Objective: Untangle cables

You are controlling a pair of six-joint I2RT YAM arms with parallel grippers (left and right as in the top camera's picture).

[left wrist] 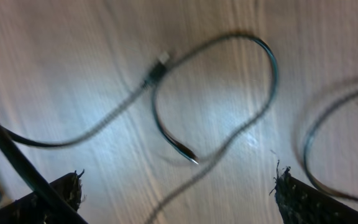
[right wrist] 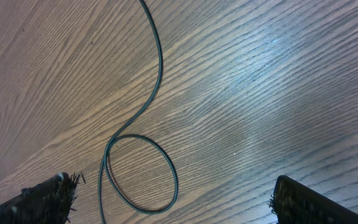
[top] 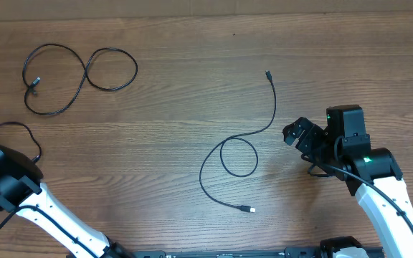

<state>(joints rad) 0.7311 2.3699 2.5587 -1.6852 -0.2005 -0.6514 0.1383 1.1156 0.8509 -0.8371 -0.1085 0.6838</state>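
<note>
Cables, thin black flexible cords: two seen, apart on brown wooden counter (top: 192, 43) | near: looped middle cord (top: 274, 106), long axis near-to-far, just left of right claw (right wrist: 169, 196), which is wide open and empty; right arm nearer | left claw (left wrist: 179, 193) wide open, empty, above blurred plug-ended cord (left wrist: 275, 71) | far left: figure-eight cord (top: 87, 74) | containers: none.

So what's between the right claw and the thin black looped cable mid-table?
Nothing: only bare wooden table lies between the right claw and the thin black looped cable, as the overhead view shows. The claw is open and not touching it.
</note>
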